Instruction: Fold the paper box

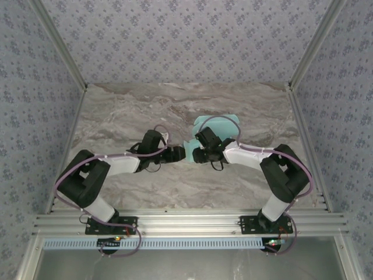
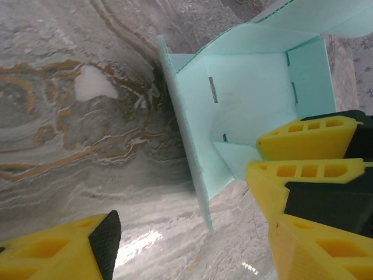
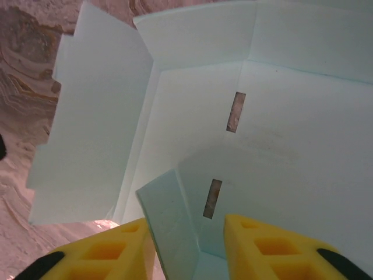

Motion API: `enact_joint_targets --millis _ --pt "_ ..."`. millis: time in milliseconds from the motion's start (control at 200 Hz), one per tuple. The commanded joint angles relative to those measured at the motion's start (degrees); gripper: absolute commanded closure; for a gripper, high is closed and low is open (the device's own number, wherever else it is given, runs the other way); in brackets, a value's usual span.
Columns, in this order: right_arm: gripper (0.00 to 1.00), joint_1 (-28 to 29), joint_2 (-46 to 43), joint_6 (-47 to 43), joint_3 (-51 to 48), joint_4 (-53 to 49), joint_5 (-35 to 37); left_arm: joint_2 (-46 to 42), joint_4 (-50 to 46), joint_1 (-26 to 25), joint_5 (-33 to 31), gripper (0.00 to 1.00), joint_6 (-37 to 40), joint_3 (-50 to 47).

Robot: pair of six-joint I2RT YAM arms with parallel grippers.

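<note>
Our right jaws are part open around a small corner flap (image 2: pixel 236 158) of the paper box (image 1: pixel 220 123); in the right wrist view the card rises between the two yellow fingers (image 3: pixel 265 245). Our left jaws stand released, spread wide and holding nothing. They point at the box from the opposite side, so the two arms meet nose to nose above the bench (image 1: pixel 134 111).

We judge the fold to be partway done. The base panel lies flat and several walls are raised along their creases, so the sheet already reads as an open tray. The slots (image 3: pixel 235 112) in the base show bare, with no tab pushed into them, and the far panels lean loose and unlocked. What remains, as we see it, is bringing the walls square, tucking the flaps and tabs home, and closing the box.

The box sits at mid-bench, a little right of centre. Its near side wall (image 2: pixel 186 146) stands upright just ahead of our left jaws, not touching either one.
</note>
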Motion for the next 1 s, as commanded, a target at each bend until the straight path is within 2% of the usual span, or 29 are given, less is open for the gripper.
enact_joint_targets --millis 0,90,225,345,415,480,570,690,839,994 --pt "0.59 -0.41 -4.83 6.51 -0.9 1.54 -0.37 1.86 -3.54 -1.57 -2.96 0.31 3.03 4.24" --pt "0.57 -1.32 -11.05 8.8 -2.52 0.6 1.27 2.93 -5.19 -2.12 -3.68 0.31 4.03 6.47" --pt "0.56 -6.05 -22.21 10.5 -7.74 -3.23 3.32 3.91 -8.54 -2.56 -8.26 0.36 5.23 8.91" --pt "0.55 -15.45 -30.86 10.51 -11.97 -10.42 5.17 5.13 -12.17 -2.9 -9.98 0.39 7.19 11.35" --pt "0.55 -22.19 -33.26 8.27 -13.61 -11.98 3.3 5.04 -12.0 -2.94 -10.15 0.39 7.12 11.29" --pt "0.55 -26.36 -32.37 5.24 -14.09 -12.76 2.2 4.92 -12.33 -3.0 -10.02 0.39 7.49 11.35" --pt "0.55 -28.13 -28.92 1.23 -13.91 -11.78 0.99 3.86 -13.68 -2.74 -9.99 0.38 8.27 11.7" --pt "0.57 -26.95 -23.84 -3.41 -12.12 -9.57 -2.42 -0.19 -14.47 -1.38 -10.68 0.36 9.17 10.21" --pt "0.58 -24.52 -17.9 -6.34 -9.4 -8.11 -1.63 -5.69 -15.84 3.4 -9.83 0.35 9.19 7.81" --pt "0.64 -24.16 -12.62 -8.4 -7.82 -5.71 -1.09 -10.9 -17.59 7.88 -8.09 0.34 10.04 6.44"
